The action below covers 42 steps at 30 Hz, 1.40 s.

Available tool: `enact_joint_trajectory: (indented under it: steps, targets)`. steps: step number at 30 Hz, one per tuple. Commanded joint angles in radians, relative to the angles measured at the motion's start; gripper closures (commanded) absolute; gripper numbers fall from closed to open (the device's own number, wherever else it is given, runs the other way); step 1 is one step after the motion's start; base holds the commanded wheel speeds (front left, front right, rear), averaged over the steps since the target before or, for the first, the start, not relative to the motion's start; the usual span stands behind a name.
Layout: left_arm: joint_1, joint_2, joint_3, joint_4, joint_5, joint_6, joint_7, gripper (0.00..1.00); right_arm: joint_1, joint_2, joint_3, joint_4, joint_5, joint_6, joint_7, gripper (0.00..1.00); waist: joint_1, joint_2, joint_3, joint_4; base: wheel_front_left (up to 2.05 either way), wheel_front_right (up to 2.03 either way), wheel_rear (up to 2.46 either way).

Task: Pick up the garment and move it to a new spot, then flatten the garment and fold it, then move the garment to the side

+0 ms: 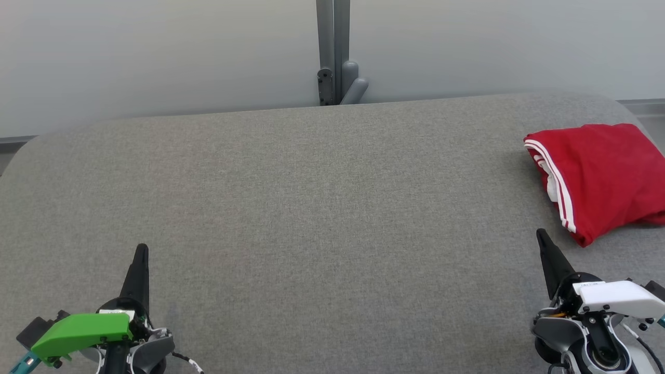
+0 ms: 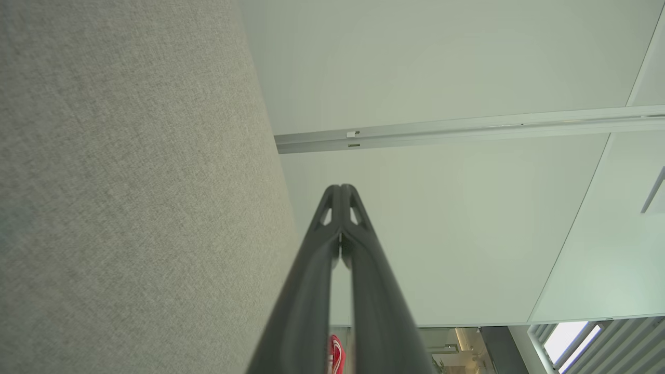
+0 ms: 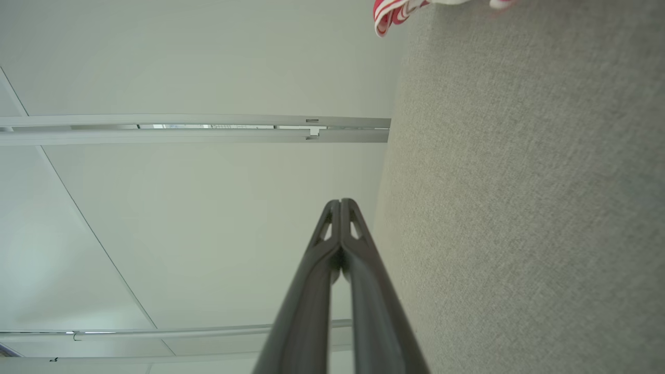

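Left gripper [image 1: 141, 250] sits at seven o'clock, fingers pressed together, empty, tips pointing to twelve. Right gripper [image 1: 540, 234] at four o'clock, also closed on nothing. Just beyond it at three o'clock on the grey table [image 1: 332, 208], the folded red garment [image 1: 608, 176] lies with its white-striped edge running eleven to five.

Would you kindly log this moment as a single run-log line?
garment: red, lying at right edge of grey surface, untouched | left gripper: shut, empty | right gripper: shut, empty
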<state>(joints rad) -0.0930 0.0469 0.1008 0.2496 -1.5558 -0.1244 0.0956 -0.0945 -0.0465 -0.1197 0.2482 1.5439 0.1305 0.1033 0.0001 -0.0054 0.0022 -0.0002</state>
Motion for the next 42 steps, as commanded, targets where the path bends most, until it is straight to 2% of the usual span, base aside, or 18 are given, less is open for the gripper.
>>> enact_joint_trajectory:
  steps: [1, 8, 42]
  targets:
    - [-0.016, 0.006, 0.008, -0.004, -0.019, -0.008, 0.007, 1.00, -0.015, -0.006, 0.001, -0.006, 0.025, 0.000, 0.006, 1.00, -0.0001, 0.0050, 0.000, 0.000, 0.00, 0.00, 0.00]
    - [-0.026, 0.006, 0.013, -0.006, -0.062, -0.010, 0.018, 1.00, -0.018, -0.006, 0.002, -0.006, 0.075, 0.000, 0.019, 1.00, -0.0001, 0.0054, 0.001, 0.000, 0.00, 0.00, 0.00]
    - [-0.023, 0.006, 0.012, -0.005, -0.059, -0.009, 0.017, 1.00, -0.017, -0.006, 0.002, -0.006, 0.072, 0.000, 0.017, 1.00, -0.0001, 0.0054, 0.001, 0.000, 0.00, 0.00, 0.00]
